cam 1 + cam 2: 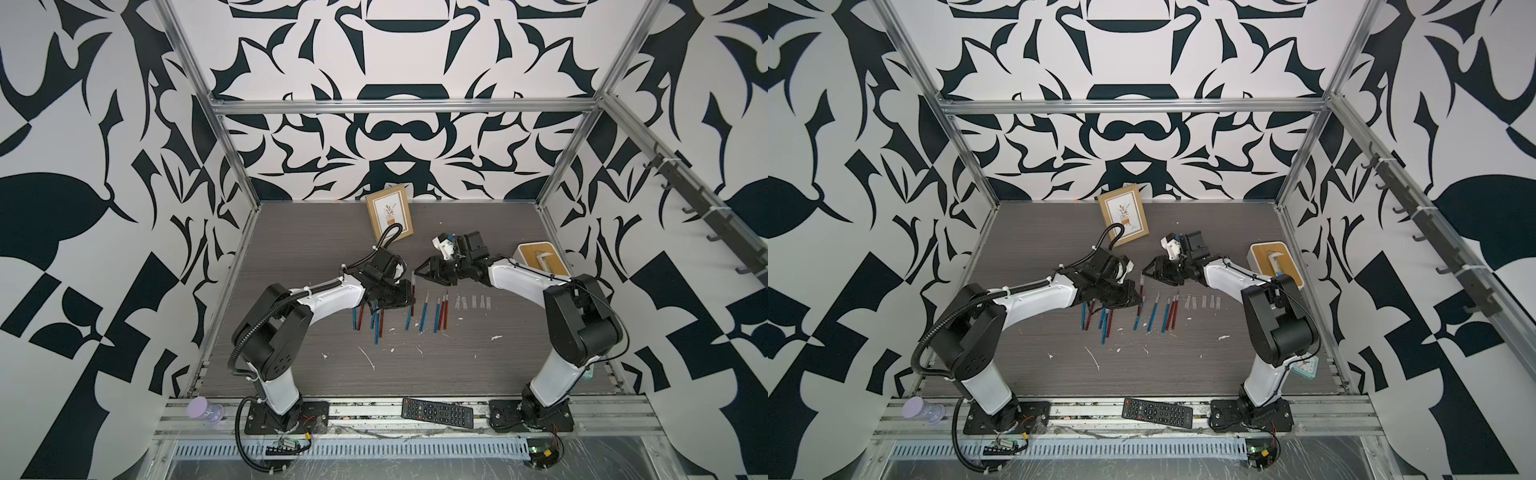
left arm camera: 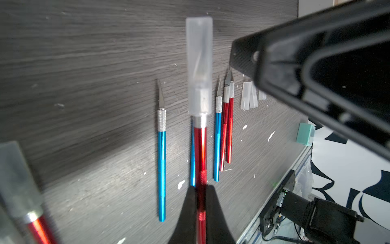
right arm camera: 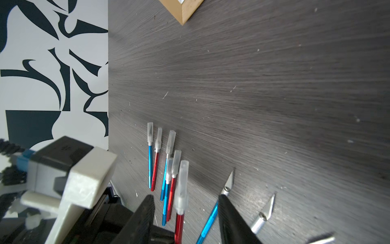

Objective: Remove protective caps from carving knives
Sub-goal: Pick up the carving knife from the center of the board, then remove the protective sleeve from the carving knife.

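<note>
My left gripper (image 2: pixel 200 189) is shut on the handle of a red carving knife (image 2: pixel 200 147), holding it off the table. Its translucent protective cap (image 2: pixel 199 63) still covers the blade. My right gripper (image 3: pixel 184 199) is open, its fingertips still short of that cap (image 3: pixel 182 186), to its right. In both top views the two grippers (image 1: pixel 411 297) (image 1: pixel 419 272) meet at mid-table. Several uncapped knives (image 1: pixel 440 311) lie in a row, with loose caps (image 1: pixel 473 301) to their right. Several capped knives (image 3: pixel 166 160) lie partly under the left arm.
A framed picture (image 1: pixel 390 218) leans at the back. A white box with a wooden top (image 1: pixel 540 257) sits at the right. A black remote (image 1: pixel 437 412) and a lilac bottle (image 1: pixel 205 409) rest on the front rail. White flecks (image 1: pixel 368 357) dot the tabletop.
</note>
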You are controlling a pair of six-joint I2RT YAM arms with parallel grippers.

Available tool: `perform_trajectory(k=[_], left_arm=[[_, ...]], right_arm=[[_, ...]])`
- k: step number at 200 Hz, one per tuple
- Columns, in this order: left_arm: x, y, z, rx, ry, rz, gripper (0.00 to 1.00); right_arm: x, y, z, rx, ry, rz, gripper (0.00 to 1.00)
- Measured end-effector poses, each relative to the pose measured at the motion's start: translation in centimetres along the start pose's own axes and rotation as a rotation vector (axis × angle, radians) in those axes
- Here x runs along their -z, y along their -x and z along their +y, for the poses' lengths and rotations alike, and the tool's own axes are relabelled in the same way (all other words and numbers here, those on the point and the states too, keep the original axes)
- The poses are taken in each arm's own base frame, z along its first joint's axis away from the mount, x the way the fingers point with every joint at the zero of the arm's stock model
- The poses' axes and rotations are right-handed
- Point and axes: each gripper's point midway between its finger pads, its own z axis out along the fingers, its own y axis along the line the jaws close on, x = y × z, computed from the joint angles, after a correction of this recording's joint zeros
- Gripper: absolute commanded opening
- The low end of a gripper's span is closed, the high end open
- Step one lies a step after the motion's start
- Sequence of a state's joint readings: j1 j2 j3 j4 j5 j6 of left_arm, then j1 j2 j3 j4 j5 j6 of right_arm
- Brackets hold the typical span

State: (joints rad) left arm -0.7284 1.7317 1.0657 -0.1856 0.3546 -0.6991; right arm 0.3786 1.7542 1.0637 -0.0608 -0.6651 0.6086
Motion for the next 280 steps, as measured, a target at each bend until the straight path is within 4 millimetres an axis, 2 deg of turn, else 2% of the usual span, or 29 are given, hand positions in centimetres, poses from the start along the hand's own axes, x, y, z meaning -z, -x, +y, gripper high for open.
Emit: perform_trajectory(k=[47,150,195,280], left_arm=[[-0.1,-0.2,0.2,-0.010,0.014,0.005,0.00],[0.0,-0.3,0.3,-0.014,0.023,0.005,0.00],[-0.1,-0.3,0.3,-0.014,0.024,0.005,0.00],[-0.1,-0.2,0.4,-0.024,0.026,0.002,0.00]], right_arm=[[-1.4,-0.3,-0.3,-0.013,-0.002,0.025,0.41],[-2.7,-0.2,-0.1,-0.021,0.008,0.036,0.26],[-2.9,0.0,0.0,-0.024,0.010,0.038,0.11],[-2.7,0.5,0.3,-0.043,0.035,0.030,0.08]])
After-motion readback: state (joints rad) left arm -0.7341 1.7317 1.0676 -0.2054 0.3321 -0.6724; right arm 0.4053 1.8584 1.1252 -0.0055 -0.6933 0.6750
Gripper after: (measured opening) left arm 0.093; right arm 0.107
